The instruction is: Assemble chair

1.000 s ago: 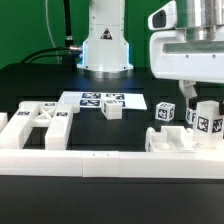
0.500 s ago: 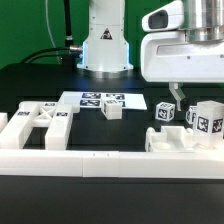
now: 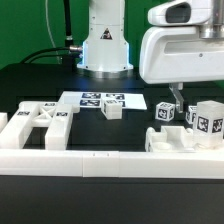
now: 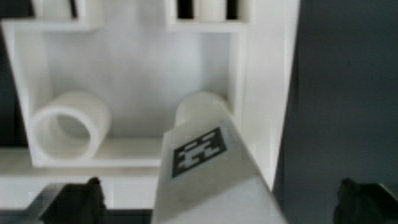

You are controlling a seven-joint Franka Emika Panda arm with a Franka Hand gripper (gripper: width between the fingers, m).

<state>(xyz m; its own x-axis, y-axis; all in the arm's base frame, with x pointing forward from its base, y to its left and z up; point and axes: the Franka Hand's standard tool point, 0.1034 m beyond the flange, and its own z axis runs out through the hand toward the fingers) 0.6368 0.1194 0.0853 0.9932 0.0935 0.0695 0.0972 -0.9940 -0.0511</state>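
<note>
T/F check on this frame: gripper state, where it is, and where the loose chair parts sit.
1. The gripper is open and grips nothing. True.
2. The gripper hangs over the exterior view's left. False: it is on the exterior view's right, just above a tagged block.
3. The marker board lies flat. True.
4. A small block sits on top of the cut-out panel. False: it stands by the marker board's near edge, apart from the panel.
</note>
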